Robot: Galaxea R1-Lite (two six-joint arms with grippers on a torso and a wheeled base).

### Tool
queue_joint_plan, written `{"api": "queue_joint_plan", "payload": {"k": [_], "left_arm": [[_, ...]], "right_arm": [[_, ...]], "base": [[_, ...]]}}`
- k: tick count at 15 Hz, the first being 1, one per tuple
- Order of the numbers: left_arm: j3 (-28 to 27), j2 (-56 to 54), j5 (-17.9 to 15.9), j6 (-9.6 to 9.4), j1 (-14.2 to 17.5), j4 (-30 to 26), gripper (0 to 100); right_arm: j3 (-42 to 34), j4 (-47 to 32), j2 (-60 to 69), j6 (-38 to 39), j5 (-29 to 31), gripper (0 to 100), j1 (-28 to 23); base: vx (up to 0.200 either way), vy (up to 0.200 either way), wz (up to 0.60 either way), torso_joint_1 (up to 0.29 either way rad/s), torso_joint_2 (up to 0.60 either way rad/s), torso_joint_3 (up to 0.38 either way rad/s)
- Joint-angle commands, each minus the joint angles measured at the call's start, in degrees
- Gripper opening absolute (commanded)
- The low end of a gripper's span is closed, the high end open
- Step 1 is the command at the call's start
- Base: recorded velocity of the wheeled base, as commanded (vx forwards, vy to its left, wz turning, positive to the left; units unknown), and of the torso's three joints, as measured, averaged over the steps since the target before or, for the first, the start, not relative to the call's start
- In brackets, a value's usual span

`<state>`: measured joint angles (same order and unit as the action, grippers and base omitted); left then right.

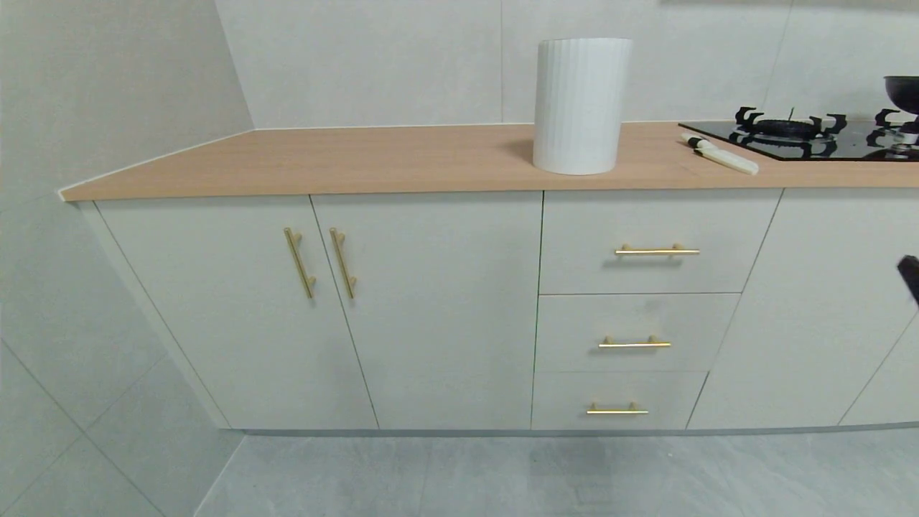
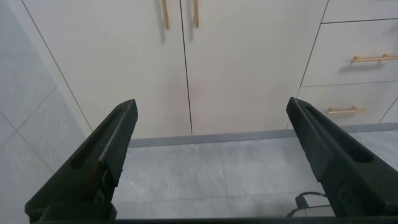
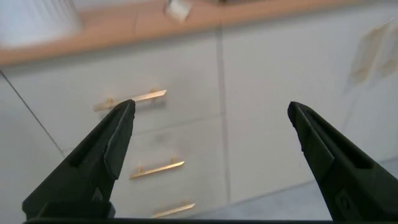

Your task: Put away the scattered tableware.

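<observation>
A pale-handled knife (image 1: 719, 153) lies on the wooden countertop (image 1: 359, 158) beside the stove; its end (image 3: 179, 9) is blurred in the right wrist view. A tall white ribbed container (image 1: 580, 104) stands upright left of the knife, seen also as the white container (image 3: 36, 17). My right gripper (image 3: 211, 107) is open and empty, held in front of the drawers below the counter. A dark tip of the right arm (image 1: 910, 277) shows at the right edge. My left gripper (image 2: 211, 106) is open and empty, low over the floor facing the cabinet doors.
A black gas stove (image 1: 811, 136) with a dark pot (image 1: 903, 90) fills the counter's right end. Three drawers with gold handles (image 1: 657, 250) sit under the container, all closed. Two closed cabinet doors (image 1: 323, 309) are left of them. Grey tiled floor (image 1: 459, 477) lies before the cabinets.
</observation>
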<state>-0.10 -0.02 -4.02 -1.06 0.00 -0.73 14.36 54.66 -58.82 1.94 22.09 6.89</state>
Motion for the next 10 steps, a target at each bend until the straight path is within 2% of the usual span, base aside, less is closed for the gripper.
{"api": "queue_joint_plan", "payload": {"k": [1, 3, 5, 7, 8, 10], "left_arm": [[0.0, 0.0, 0.0, 0.01, 0.0, 0.0, 100], [0.0, 0.0, 0.0, 0.01, 0.0, -0.1, 100], [0.0, 0.0, 0.0, 0.01, 0.0, 0.0, 100], [0.0, 0.0, 0.0, 0.01, 0.0, -0.1, 100], [0.0, 0.0, 0.0, 0.01, 0.0, 0.0, 100], [0.0, 0.0, 0.0, 0.01, 0.0, 0.0, 100]], "right_arm": [[-3.3, -16.1, 30.5, -8.1, 0.1, 100, -1.0], [-1.4, -27.3, 41.1, -9.1, 0.1, 100, -1.1], [3.8, -43.1, 52.7, -9.1, 0.2, 100, -1.3], [5.2, -44.7, 53.5, -8.6, 2.2, 100, -3.4], [5.5, -44.9, 55.7, -8.9, 1.8, 100, -5.7], [5.2, -47.0, 58.8, -10.3, 0.3, 100, -6.8]], "base": [[0.000, 0.000, 0.00, 0.000, 0.00, 0.000], [0.000, 0.000, 0.00, 0.000, 0.00, 0.000], [0.000, 0.000, 0.00, 0.000, 0.00, 0.000], [0.000, 0.000, 0.00, 0.000, 0.00, 0.000], [0.000, 0.000, 0.00, 0.000, 0.00, 0.000], [0.000, 0.000, 0.00, 0.000, 0.00, 0.000]]}}
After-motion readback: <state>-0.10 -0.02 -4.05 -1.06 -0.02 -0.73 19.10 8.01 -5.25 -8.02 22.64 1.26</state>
